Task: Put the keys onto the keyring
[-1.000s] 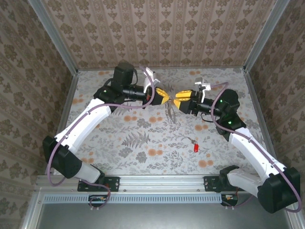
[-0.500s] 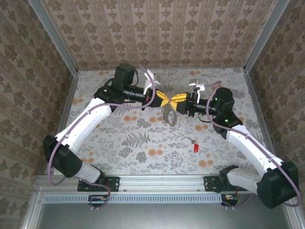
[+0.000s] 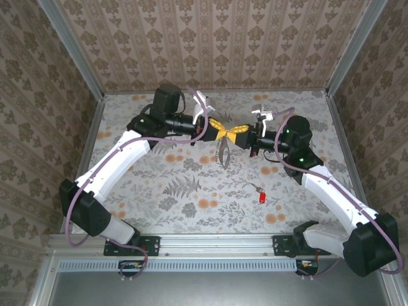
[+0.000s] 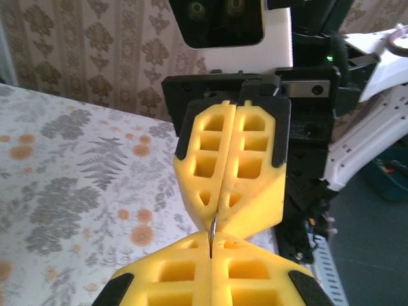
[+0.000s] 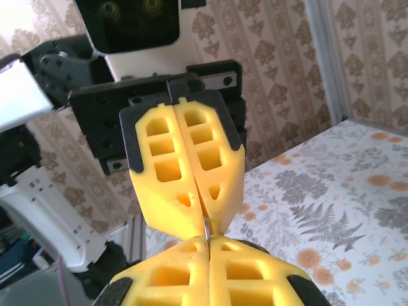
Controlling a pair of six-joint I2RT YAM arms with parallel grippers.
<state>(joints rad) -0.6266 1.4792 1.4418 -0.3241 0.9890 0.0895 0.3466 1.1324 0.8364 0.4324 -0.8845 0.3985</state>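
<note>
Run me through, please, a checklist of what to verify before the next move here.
1. The left pincer is shut on the keyring: ok.
2. The right pincer is shut on the same ring, tip to tip with the left: ok.
3. The keyring is opened for threading: cannot tell; the wrist views give just a thin edge of it between the tips.
4. The keys are on the ring: not ok; they lie on the table, apart from both pincers.
5. A pincer is free to fetch the keys: not ok; both are shut on the ring.
</note>
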